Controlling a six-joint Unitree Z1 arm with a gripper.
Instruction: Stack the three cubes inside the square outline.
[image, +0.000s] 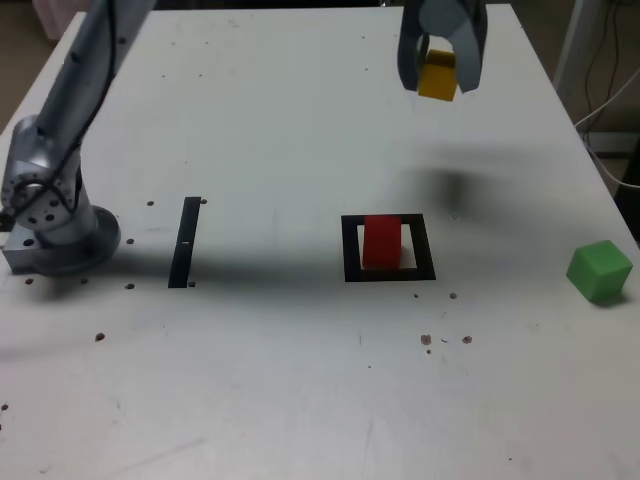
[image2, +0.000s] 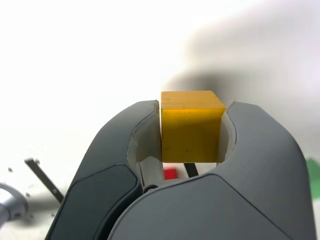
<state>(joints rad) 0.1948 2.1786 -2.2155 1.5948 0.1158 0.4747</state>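
The yellow cube (image: 437, 76) is pinched between the two jaws of the gripper (image: 439, 68) and is suspended above the white tabletop (image: 270, 120). One flat, matte face is presented to the wrist camera, with straight edges and a lighter, faintly grained adjoining face. The jaws are formed as smooth, dark grey shells with curved outer contours; pale inner surfaces are set against opposite sides of the cube.

In the exterior view, the red cube (image: 382, 242) is located below the gripper and slightly to its left, seated inside the square outline (image: 424, 247), a flat black border with a pale centre. The green cube (image: 600, 271) is located below and to the right of the gripper, outside the outline. The straight black strip (image: 185, 243) is positioned well to the left of the gripper, beyond the outline. Small dark specks are scattered over the smooth tabletop.
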